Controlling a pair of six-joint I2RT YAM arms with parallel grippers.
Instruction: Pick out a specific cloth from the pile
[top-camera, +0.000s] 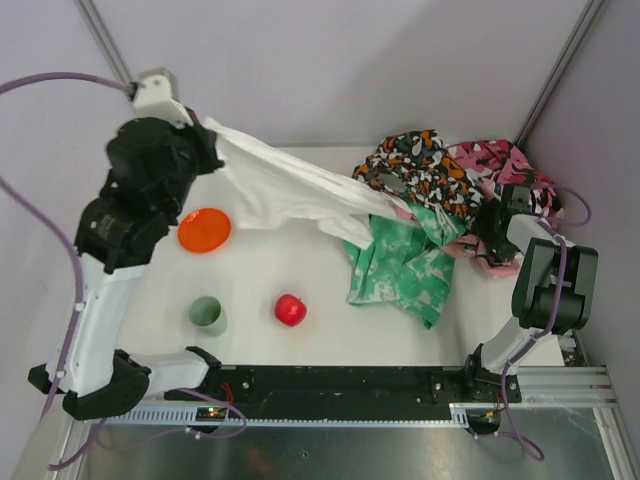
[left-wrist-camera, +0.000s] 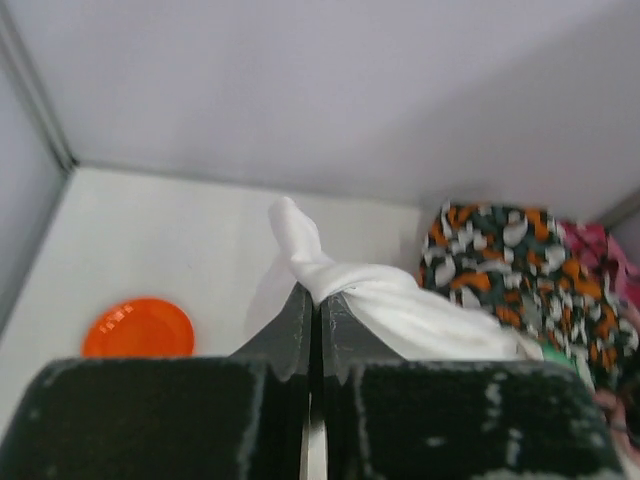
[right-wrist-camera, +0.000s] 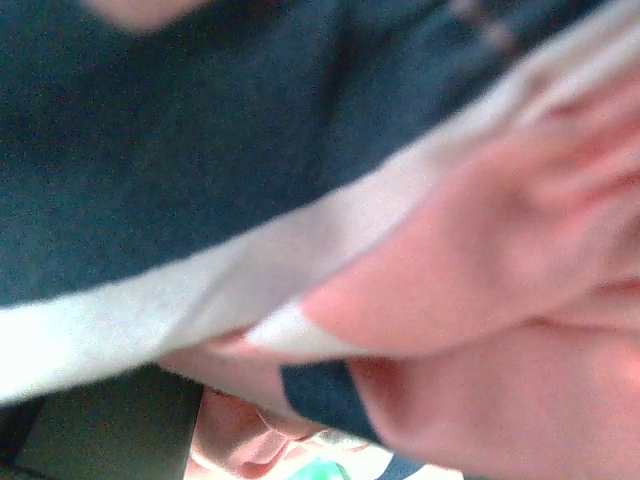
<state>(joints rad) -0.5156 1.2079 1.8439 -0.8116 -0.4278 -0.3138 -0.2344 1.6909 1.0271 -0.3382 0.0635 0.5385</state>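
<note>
The left tool (left-wrist-camera: 312, 297) grips the white cloth (top-camera: 285, 185) tightly. Its other end seems caught in the pile (top-camera: 415, 165) at the far-right corner, so pulling may drag the pile along. For the right tool (top-camera: 492, 240), I cannot tell.

Left arm (top-camera: 95, 330) is showing white links and black joints; right arm (top-camera: 545, 285) is showing grey-black casings; purple cables (top-camera: 70, 270) are trailing from both; left gripper (left-wrist-camera: 312, 298) is wearing black, pale-scuffed fingers.
</note>
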